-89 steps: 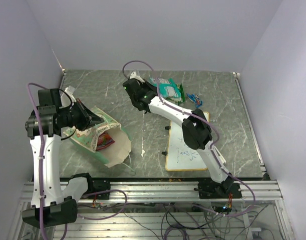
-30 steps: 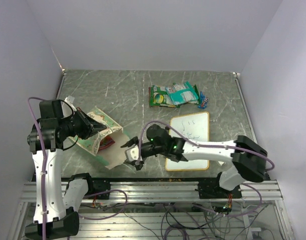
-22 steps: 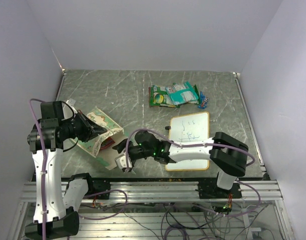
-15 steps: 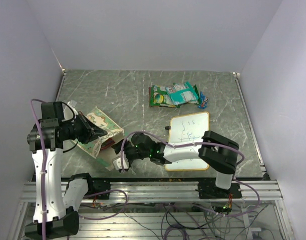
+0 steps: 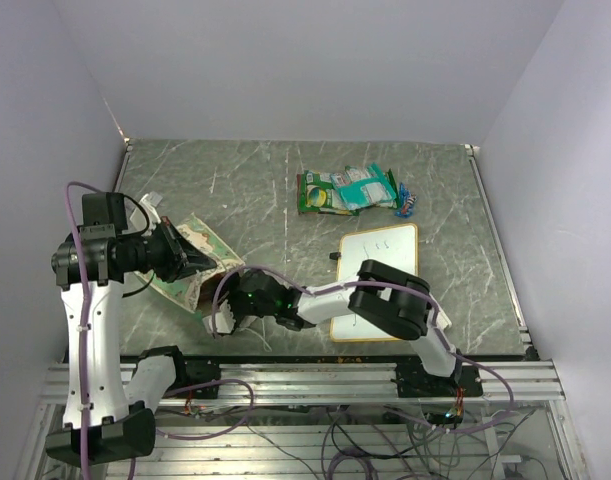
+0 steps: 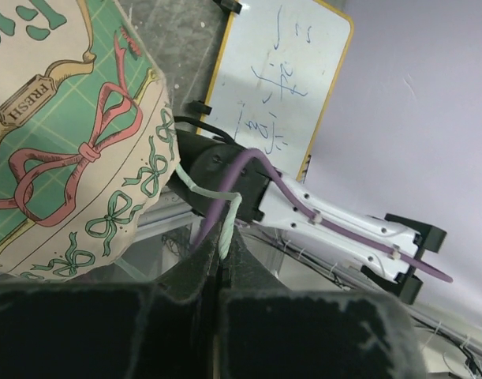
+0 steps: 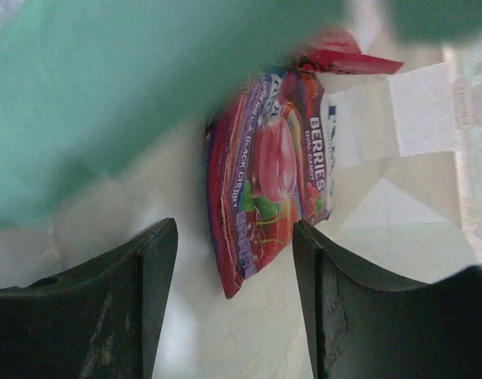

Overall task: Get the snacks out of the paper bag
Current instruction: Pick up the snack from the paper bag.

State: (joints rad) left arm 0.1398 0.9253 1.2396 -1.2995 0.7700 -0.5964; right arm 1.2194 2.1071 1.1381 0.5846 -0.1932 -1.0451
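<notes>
Step in hand: reaching into the paper bag point(image 5: 200, 240) for one more snack (my reading, as several are already out).
Left gripper point(image 6: 222, 264): pinched tight on the bag's thin string handle point(image 6: 225, 207), lower middle of the left wrist view.
Right gripper point(image 7: 233, 237): fingers apart and holding nothing, inside the bag's mouth at the lower left of the overhead view.
Red berry packet point(image 7: 272, 174): centre of the right wrist view, lying on the cream inside, its near end between the fingers (contact not evident).
Loose snacks point(image 5: 350, 190): upper centre of the overhead view, well apart from the bag, above the whiteboard point(image 5: 385, 250).
Next move calls for: easing forward, closing on the packet's near end, and drawing out without snagging the paper.
</notes>
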